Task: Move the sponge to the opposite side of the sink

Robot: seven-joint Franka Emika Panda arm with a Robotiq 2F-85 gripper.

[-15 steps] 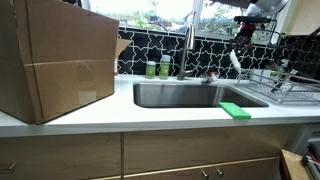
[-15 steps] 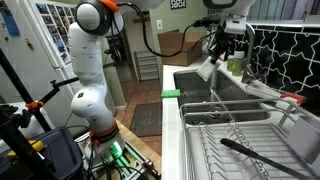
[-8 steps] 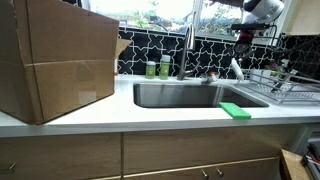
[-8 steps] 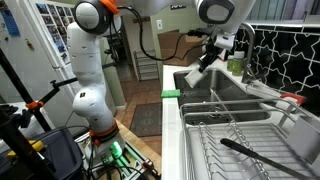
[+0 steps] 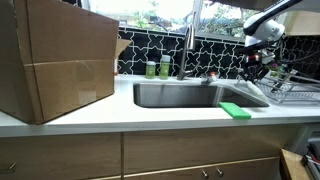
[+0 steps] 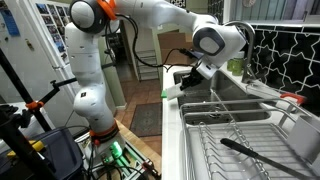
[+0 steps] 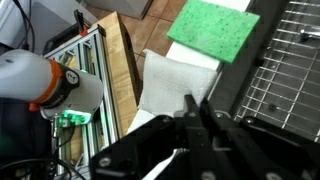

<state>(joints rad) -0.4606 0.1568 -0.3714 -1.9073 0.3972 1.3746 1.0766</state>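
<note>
While the hand hangs closed on a thin white paper towel, a flat rough green sponge lies ahead. Rectangular steel sink alongside.

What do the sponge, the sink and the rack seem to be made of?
Sponge: soft foam, probably; bright green, matte, finely porous surface. Sink: stainless steel by its look; brushed grey sheen. Rack: thin metal wire, likely coated or plated; finish unclear.

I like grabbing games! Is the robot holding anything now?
A thin white paper towel is held. The gripper is shut on it, and the sponge lies untouched beside the sink.
</note>
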